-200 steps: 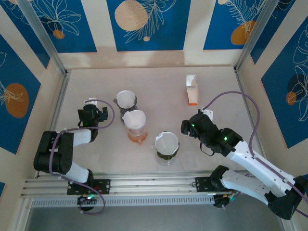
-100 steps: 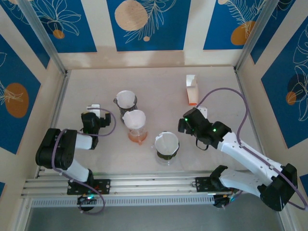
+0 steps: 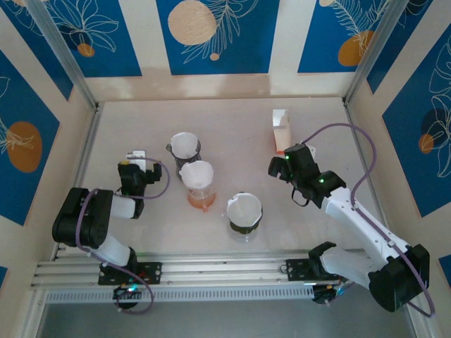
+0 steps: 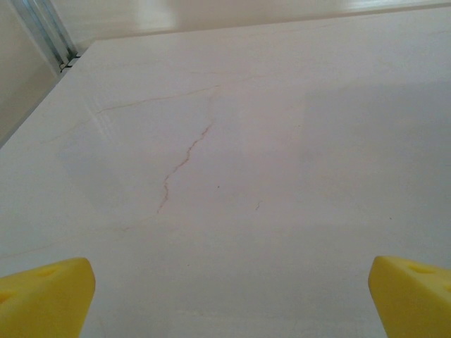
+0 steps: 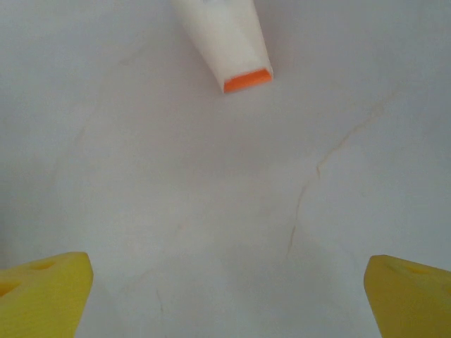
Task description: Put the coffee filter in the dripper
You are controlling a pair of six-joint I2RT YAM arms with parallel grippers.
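Three drippers stand mid-table in the top view, each with a white paper coffee filter in it: a dark one (image 3: 184,146) at the back, an orange one (image 3: 199,184) in the middle, a dark one (image 3: 244,213) nearest. My left gripper (image 3: 135,156) is left of them, open over bare table, its yellow fingertips (image 4: 44,299) wide apart and nothing between them. My right gripper (image 3: 296,155) is open just in front of a white and orange box (image 3: 282,132). In the right wrist view that box (image 5: 229,42) lies ahead of the empty open gripper (image 5: 225,299).
The table (image 3: 232,120) is walled on three sides, with metal posts (image 3: 84,91) at the back corners. A rail (image 3: 211,271) runs along the near edge by the arm bases. The right arm's purple cable (image 3: 352,141) loops above the right side.
My right gripper has moved back, from beside the nearest dripper to just in front of the box. The left gripper has barely moved.
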